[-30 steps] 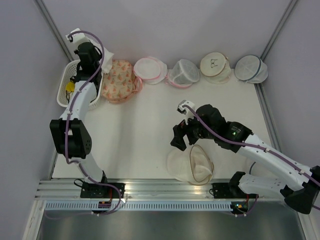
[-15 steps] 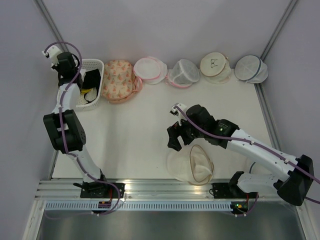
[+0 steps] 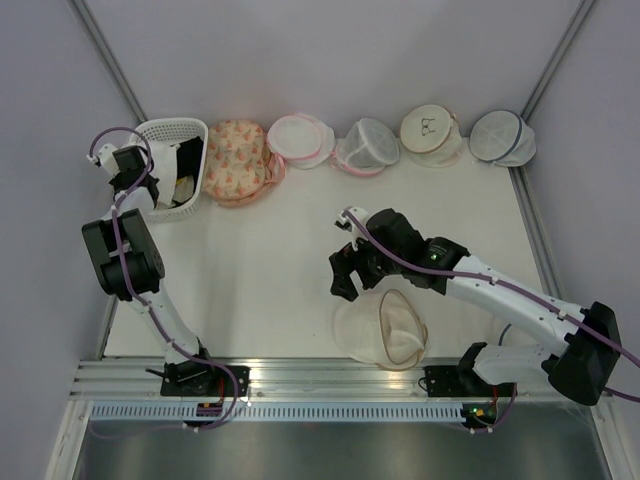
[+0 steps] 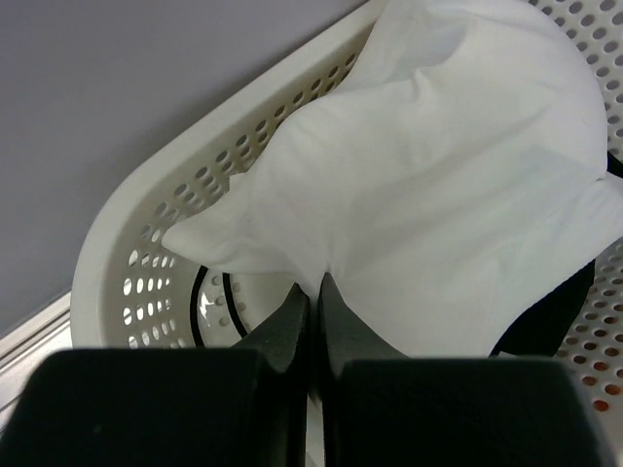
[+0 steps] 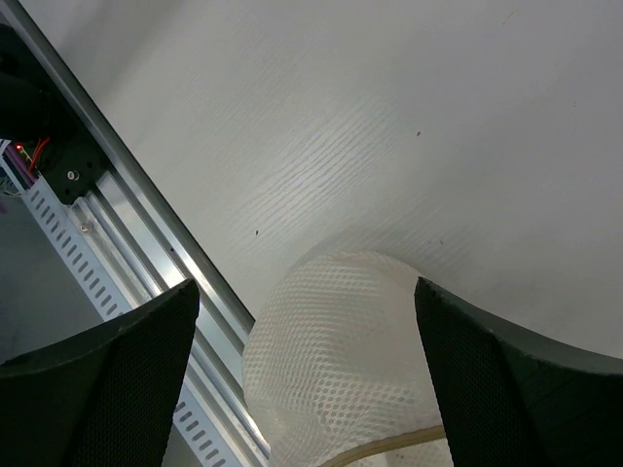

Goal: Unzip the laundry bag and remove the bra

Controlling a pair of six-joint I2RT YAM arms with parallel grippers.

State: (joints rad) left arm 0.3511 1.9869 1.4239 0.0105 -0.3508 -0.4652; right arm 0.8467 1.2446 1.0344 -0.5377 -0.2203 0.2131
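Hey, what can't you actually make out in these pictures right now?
1. Left wrist view: the bra, pinched in the left pincer, covers most of the basket; what lies under it is hidden.
2. Right wrist view: the laundry bag is cut off by the bottom edge, so most of its zip is out of frame.
3. Top view: the left pincer is too small and dark to read.

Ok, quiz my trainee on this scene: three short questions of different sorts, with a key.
1. True or false: the left pincer is shut on the white bra.
2. The right pincer is: A open, gripping nothing; B shut on the mesh bag; C shut on the bra.
3. Fill in: the mesh bag lies at the table's ____ edge, by the arm bases.

Key: 1 true; 2 A; 3 near.
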